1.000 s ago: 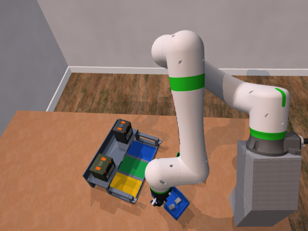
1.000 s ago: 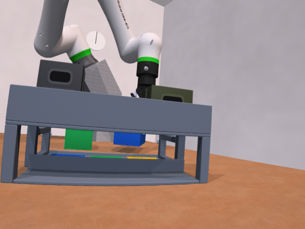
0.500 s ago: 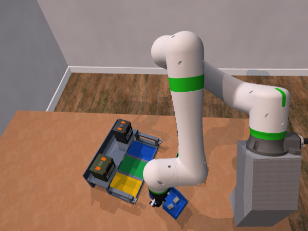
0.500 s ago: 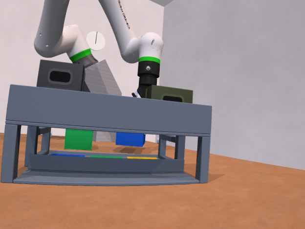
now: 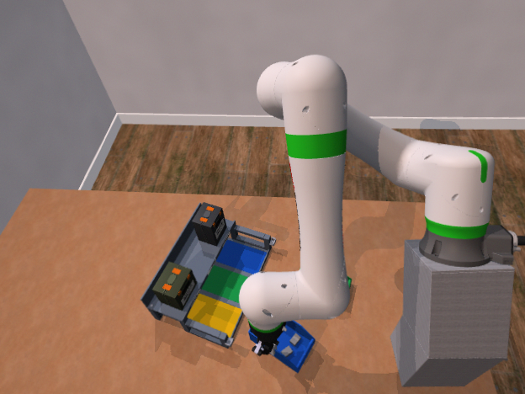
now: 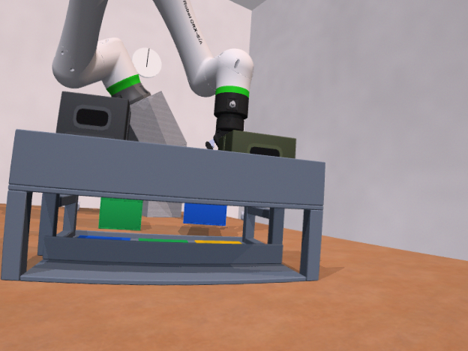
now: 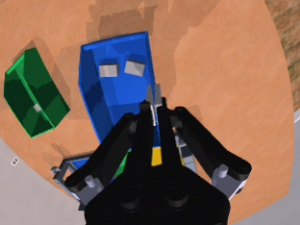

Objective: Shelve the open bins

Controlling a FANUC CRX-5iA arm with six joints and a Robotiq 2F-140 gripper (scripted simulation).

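The blue bin (image 5: 292, 345) (image 7: 119, 69) is on the table side of the shelf's yellow end and holds two grey parts. My gripper (image 7: 154, 92) is shut on the bin's long side wall, and the bin seems to hang just above the table. It also shows through the shelf in the exterior view (image 6: 205, 214). The green bin (image 7: 35, 93) stands on the table to its left in the wrist view (image 6: 120, 213); in the top view the arm hides it. The shelf (image 5: 210, 275) has blue (image 5: 241, 255), green (image 5: 223, 282) and yellow (image 5: 214, 312) marks, all unoccupied.
Two dark boxes (image 5: 210, 222) (image 5: 174, 284) stand on the shelf's top board. A low front lip (image 6: 162, 251) runs along the shelf's floor. The arm's grey pedestal (image 5: 455, 315) stands to the right of the bins.
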